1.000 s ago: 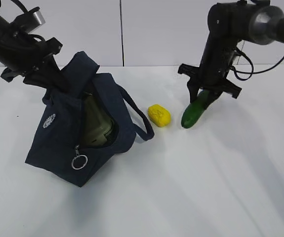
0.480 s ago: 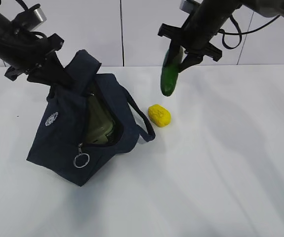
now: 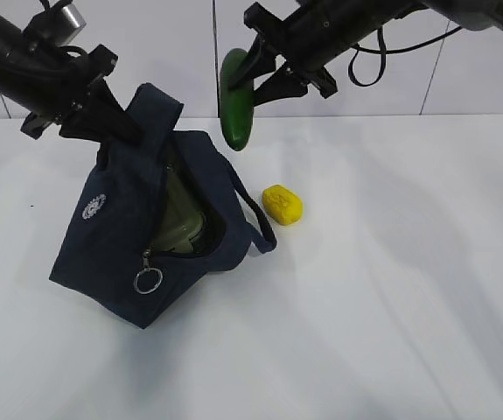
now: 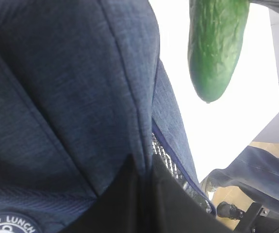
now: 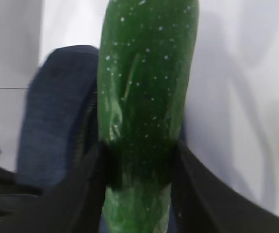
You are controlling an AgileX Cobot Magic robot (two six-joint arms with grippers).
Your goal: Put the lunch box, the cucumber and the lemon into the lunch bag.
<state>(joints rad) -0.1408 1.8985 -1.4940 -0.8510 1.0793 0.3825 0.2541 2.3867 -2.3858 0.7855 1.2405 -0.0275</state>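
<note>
While our left gripper (image 3: 102,118) pinches the lunch bag (image 3: 115,236) mouth open, lunch box (image 3: 177,223) already inside, our right gripper (image 3: 264,74) has carried the clamped cucumber (image 3: 236,101) up from the table to just beside that opening. We judge insertion comes next; the lemon (image 3: 282,204) waits beside the bag.

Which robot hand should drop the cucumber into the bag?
The right hand. It is shut on the cucumber, hanging close above the lunch bag. The left hand is busy holding the bag's mouth edge up.
</note>
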